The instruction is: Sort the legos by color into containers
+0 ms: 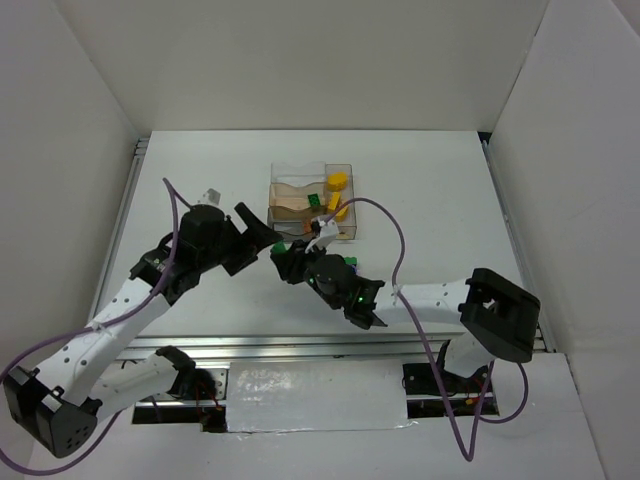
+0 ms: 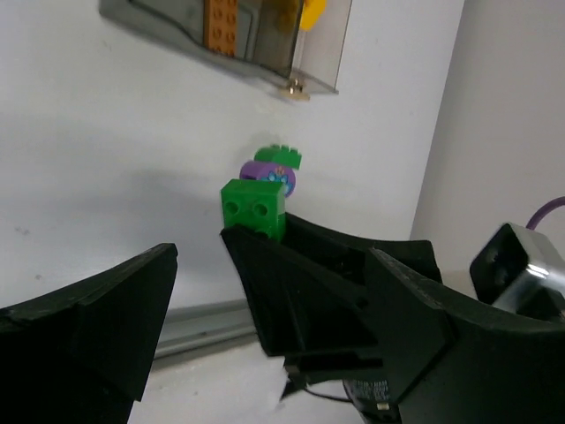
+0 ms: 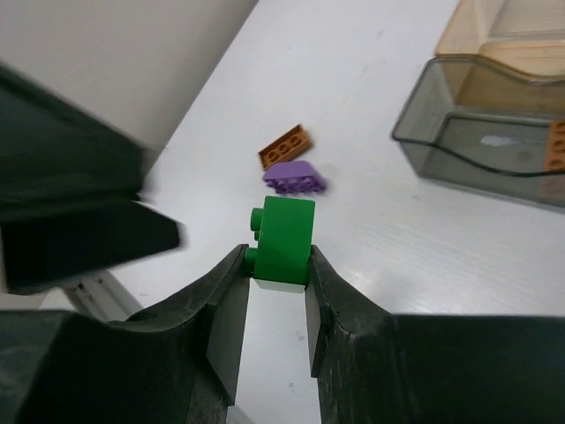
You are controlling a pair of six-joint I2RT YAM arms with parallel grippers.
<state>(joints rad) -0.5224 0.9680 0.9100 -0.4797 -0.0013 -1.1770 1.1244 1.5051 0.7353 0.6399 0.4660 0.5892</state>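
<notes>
**right gripper pinching a green brick just short of the bins**

the white table (image 1: 200, 170) carries everything. both arms reach in from the near edge and meet near its middle. the cluster of clear bins (image 1: 310, 200) sits just beyond them, tan-tinted on one side and grey on the other.

the left gripper (image 1: 258, 225) is spread wide with nothing between its fingers, close beside the right one. the right gripper (image 3: 278, 265) is pinching a green brick (image 3: 284, 237) by its sides, studs pointing sideways. that brick is outside the bins, on their near side; it is held well clear of the table.

inside the bins lie yellow bricks (image 1: 338, 181), a small green one (image 1: 314, 201) and an orange brick (image 2: 221, 25).

loose on the table, a purple brick (image 3: 294, 177) and an orange-brown brick (image 3: 285, 147) lie against each other beyond the held brick. in the left wrist view a rounded purple piece (image 2: 265, 170) with a green top stands between the held brick and the bins.
</notes>
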